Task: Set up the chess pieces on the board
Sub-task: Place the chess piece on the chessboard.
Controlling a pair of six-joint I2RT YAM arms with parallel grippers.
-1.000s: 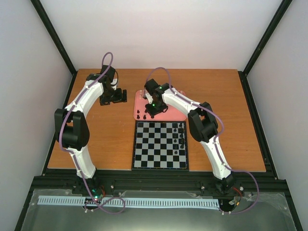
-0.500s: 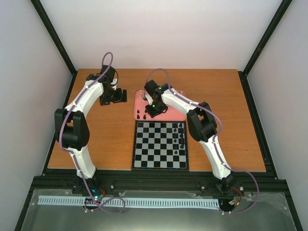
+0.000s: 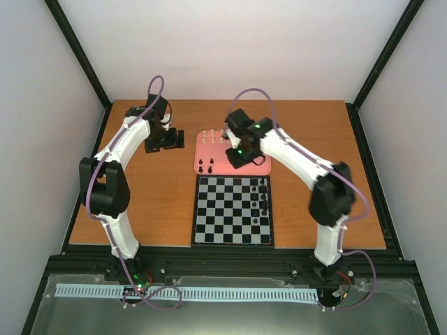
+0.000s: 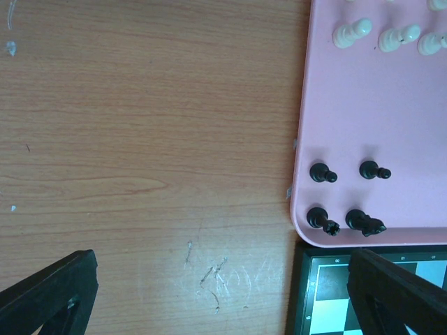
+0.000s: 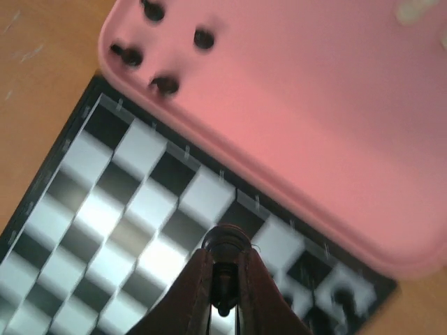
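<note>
On the table (image 3: pixel 154 202), nearest, lies the board (image 3: pixel 232 211) with black pieces (image 3: pixel 263 199) down its right side — above where it meets the pink tray (image 3: pixel 255 168) the right claw (image 5: pixel 222 276) pinches one dark piece (image 5: pixel 225 244), and left of that tray the left claw (image 4: pixel 222 258) hangs wide open.

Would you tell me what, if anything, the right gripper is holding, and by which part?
The right gripper pinches a black piece by its sides, a rounded end poking past the tips; blur hides more.

Brown wooden table (image 3: pixel 150 202) with checkered board (image 3: pixel 223 218) just beside pink tray (image 3: pixel 216 153).
</note>
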